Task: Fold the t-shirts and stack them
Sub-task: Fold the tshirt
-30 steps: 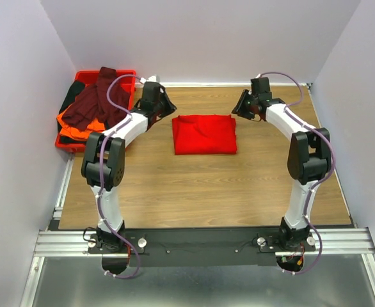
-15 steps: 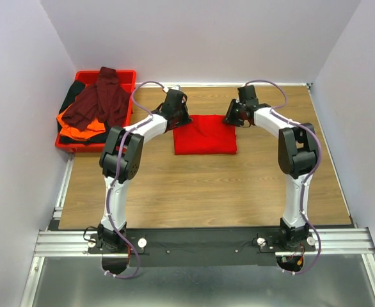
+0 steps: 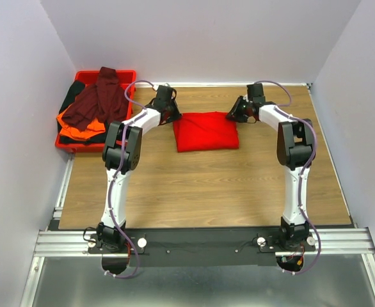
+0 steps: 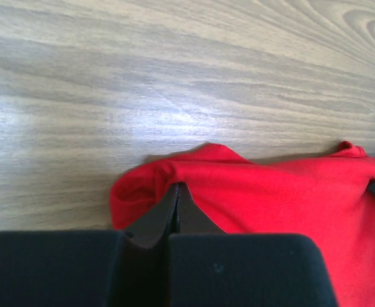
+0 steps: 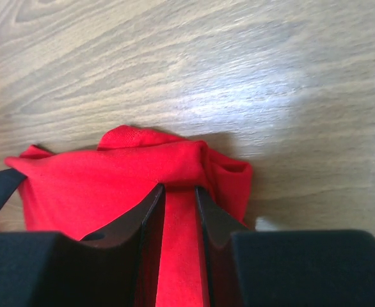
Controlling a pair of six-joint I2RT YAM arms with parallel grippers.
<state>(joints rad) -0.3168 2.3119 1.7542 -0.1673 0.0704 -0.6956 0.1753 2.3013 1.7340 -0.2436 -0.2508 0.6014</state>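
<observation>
Your desk (image 3: 194, 185) is a wood-grain board boxed in by plain pale walls (image 3: 194, 38). A metal rail (image 3: 200, 242) runs along the near edge, where both arms are bolted. At the far left corner sits a red plastic tray (image 3: 64, 144); in it a maroon t-shirt (image 3: 101, 102) is heaped over an orange t-shirt (image 3: 72, 120) and a black t-shirt (image 3: 68, 102). The bright red t-shirt (image 3: 205, 131) lies folded into a rough rectangle on the desk's far middle, between the two arms.

Both of your arms reach far forward and bend inward toward the shirt's far edge. Your left pincer (image 4: 176, 192) is pressed together on the far left corner, with the cloth bunched around its tips. Your right pincer (image 5: 180, 190) is pinching the far right corner, and a strip of red cloth shows between its narrowly parted fingers (image 5: 150, 204). Both corners are puckered into small humps.
</observation>
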